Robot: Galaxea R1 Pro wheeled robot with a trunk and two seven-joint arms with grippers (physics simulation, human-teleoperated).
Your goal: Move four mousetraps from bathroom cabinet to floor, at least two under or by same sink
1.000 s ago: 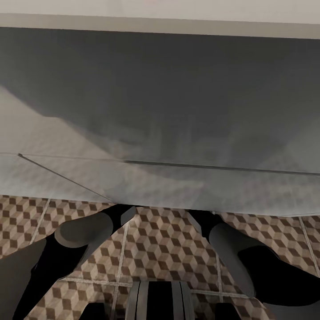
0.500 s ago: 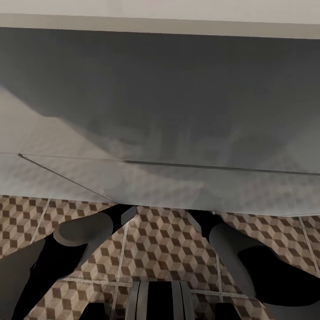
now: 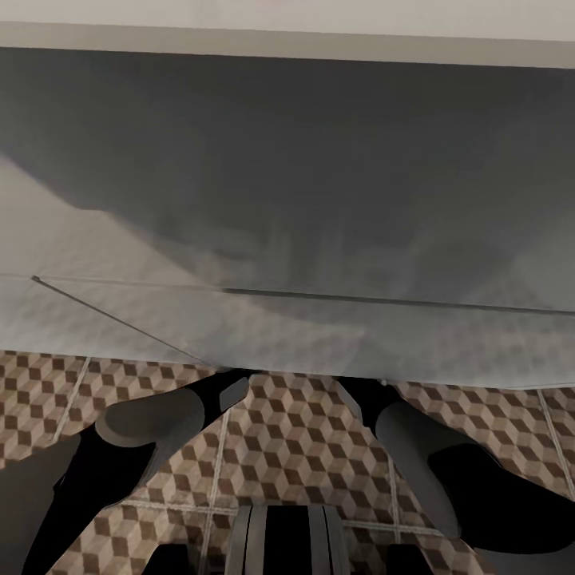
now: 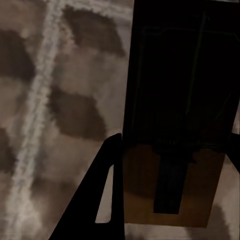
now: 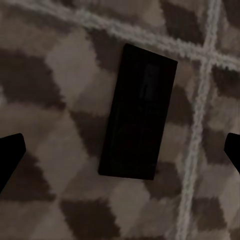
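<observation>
Barely anything has moved since the earlier frames: in the head view the left forearm (image 3: 152, 419) has edged slightly to the side, while the right forearm (image 3: 415, 447), the sink and the tiles sit as before. Both arms reach forward beneath the wide white sink (image 3: 287, 200), whose pale underside spans the head view, so both wrists are hidden under it there.

In the left wrist view the left claw (image 4: 170, 200) reads as clenched on a mousetrap (image 4: 172, 195): a flat slab, dark above and brown where light reaches it, sits right against the one black finger (image 4: 95, 210) that shows. The opposite finger is not clearly seen at the frame edge. Beyond the slab lies the bathroom floor (image 4: 55, 120) with its cube pattern and a pale grout line.

In the right wrist view the right claw (image 5: 120, 150) is released, its two black fingertips (image 5: 10, 155) spread well apart at the frame's sides. Between them, lower down and touching neither, a second mousetrap (image 5: 137, 112) lies flat on the bathroom floor, near a crossing of grout lines.
</observation>
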